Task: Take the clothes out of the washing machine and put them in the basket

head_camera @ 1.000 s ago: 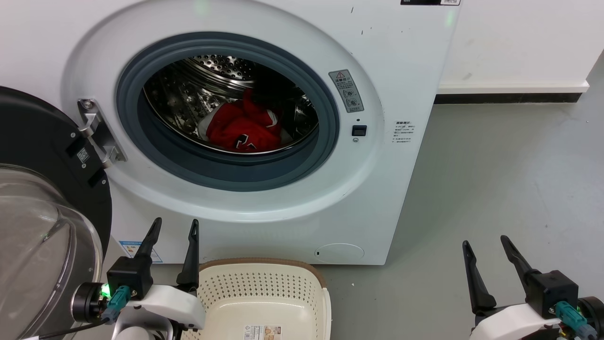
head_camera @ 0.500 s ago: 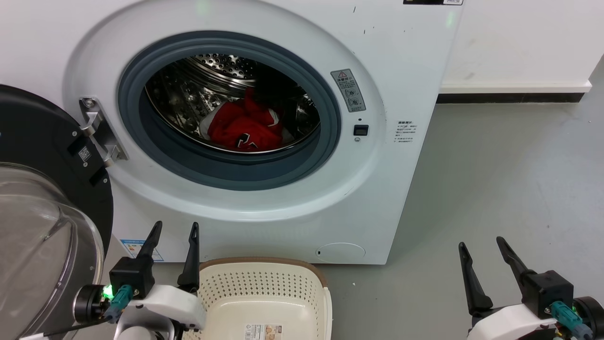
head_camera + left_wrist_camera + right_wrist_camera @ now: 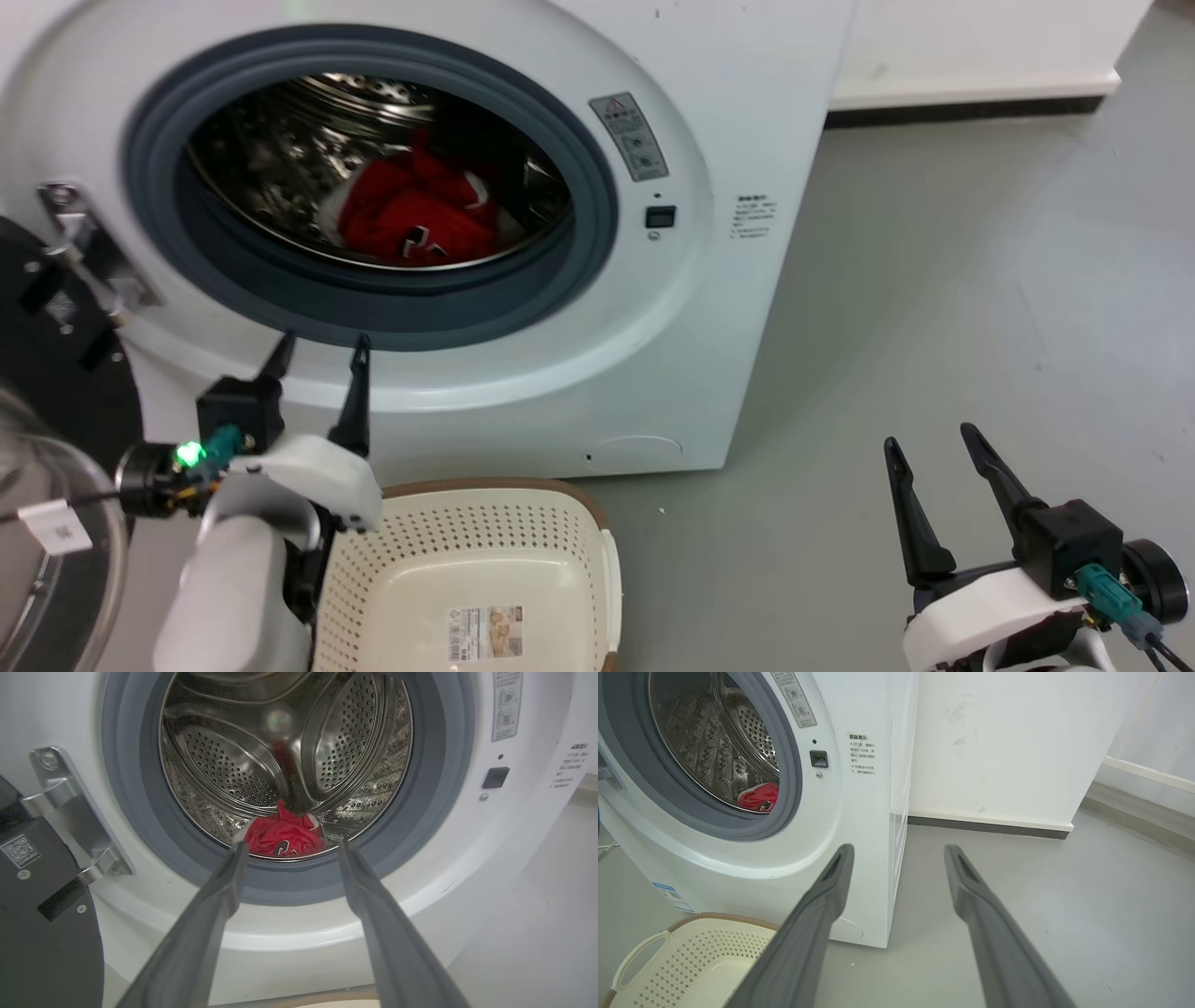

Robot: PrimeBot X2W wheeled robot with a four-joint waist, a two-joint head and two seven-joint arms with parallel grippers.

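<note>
Carefully, I'd ease the left gripper (image 3: pixel 319 342), jaws apart like the right gripper's (image 3: pixel 929 437), past the ring (image 3: pixel 392 322) onto the clothes (image 3: pixel 411 215), seemingly 1 bundle.

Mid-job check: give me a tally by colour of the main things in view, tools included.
White: 1, the washing machine
Red: 1, the clothes, one bundle inside it; garment count unclear
Cream: 1, the basket
Dark-fingered: 2, the left tool and the right tool, both open
Total: 5
</note>
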